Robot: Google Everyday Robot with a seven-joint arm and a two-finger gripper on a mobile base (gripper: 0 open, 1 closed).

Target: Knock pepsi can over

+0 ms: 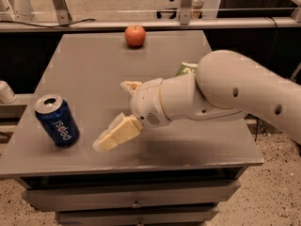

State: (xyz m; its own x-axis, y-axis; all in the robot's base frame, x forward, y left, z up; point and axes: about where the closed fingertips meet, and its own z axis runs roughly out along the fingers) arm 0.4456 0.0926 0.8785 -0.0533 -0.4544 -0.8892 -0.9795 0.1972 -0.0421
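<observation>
The pepsi can point(57, 121), dark blue with white lettering and a silver top, stands upright near the front left corner of the grey table point(89, 69). My gripper point(105, 142) hangs low over the table just right of the can, a short gap away and not touching it. It points down and to the left, toward the can's base. The big white arm point(235, 93) reaches in from the right.
A red apple point(135, 35) sits at the table's far edge. A green chip bag point(186, 68) peeks out behind the arm on the right. Drawers point(136, 204) are below the front edge. A metal rail point(94, 25) and frames stand behind the table.
</observation>
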